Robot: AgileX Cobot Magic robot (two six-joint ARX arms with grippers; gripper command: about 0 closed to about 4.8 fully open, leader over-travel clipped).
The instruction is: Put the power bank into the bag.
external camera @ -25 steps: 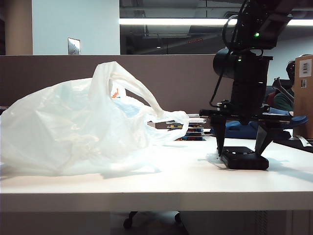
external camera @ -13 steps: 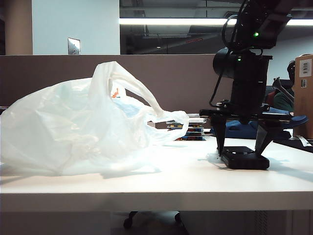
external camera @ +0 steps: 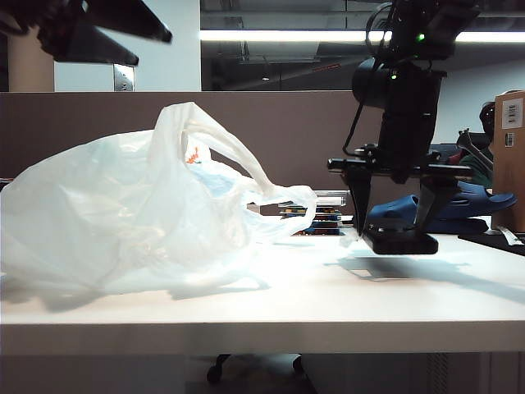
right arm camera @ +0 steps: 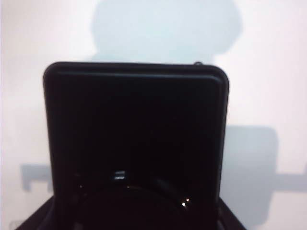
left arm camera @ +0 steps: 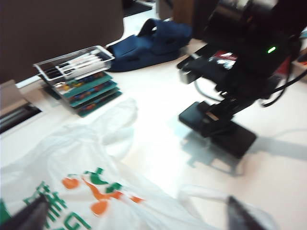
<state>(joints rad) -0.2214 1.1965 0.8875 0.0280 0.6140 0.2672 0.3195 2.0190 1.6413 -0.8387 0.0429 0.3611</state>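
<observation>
Moved: power bank [external camera: 399, 240] now off table [external camera: 271, 304], clamped between right gripper [external camera: 392, 222] fingers.
Left gripper [left arm camera: 134, 218]: spread wide, empty, over bag [external camera: 123, 213].
Remaining: carry, insert.

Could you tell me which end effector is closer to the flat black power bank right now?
The right end effector grips the flat black power bank above the table; the left end effector hovers open over the white plastic bag.

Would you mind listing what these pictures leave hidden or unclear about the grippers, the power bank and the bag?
- Right gripper: in the right wrist view the power bank hides its fingers.
- Left gripper: blurred and cut off by the frame edge in both views.
- Bag: its mouth and contents; crinkled plastic hides them in the exterior view.
</observation>
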